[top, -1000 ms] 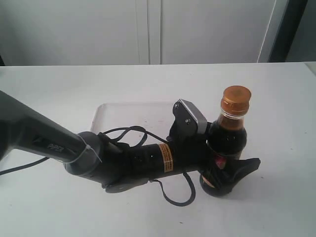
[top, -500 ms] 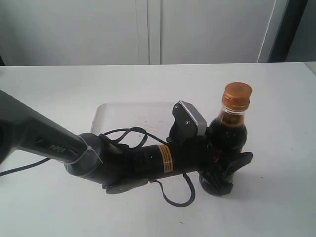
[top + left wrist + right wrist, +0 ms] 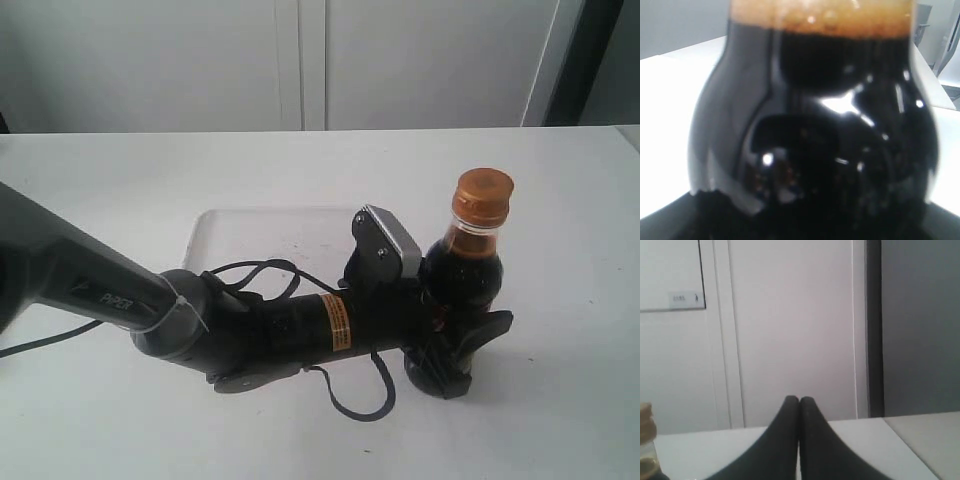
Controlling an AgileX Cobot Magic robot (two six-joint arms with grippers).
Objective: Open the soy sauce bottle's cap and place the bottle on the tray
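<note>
White cupboard doors stand behind a big white table (image 3: 560, 420). On it, the left gripper (image 3: 452, 352) is closed around the bottom part of the soy sauce bottle (image 3: 462, 280). One dark finger (image 3: 485, 333) sticks out past the bottle on the side nearest the outside camera. The other finger is hidden behind the glass. The bottle stands up straight in the grip, and its base is too hidden to tell if it sits on the table.

In the left wrist view the bottle (image 3: 815, 130) fills nearly the whole picture, so it sits deep in the hand. The dark sauce has a brown foamy line near the top.

The cap (image 3: 482, 196) is right above the left hand, and its lid looks closed. The tray (image 3: 215, 240) lies behind the left arm, back toward its elbow side, not touching the bottle.

The right gripper (image 3: 800, 402) has its two fingers pressed together with nothing in them. It is up in the air, and the cap (image 3: 645, 415) peeks in at the edge of its view.

I think the step now is to hold the bottle firm so the cap can be opened. The left hand should squeeze tight and stay steady. The right hand needs to open a little, come to the cap, and push the lid up gently, so the bottle does not tip or spill.
</note>
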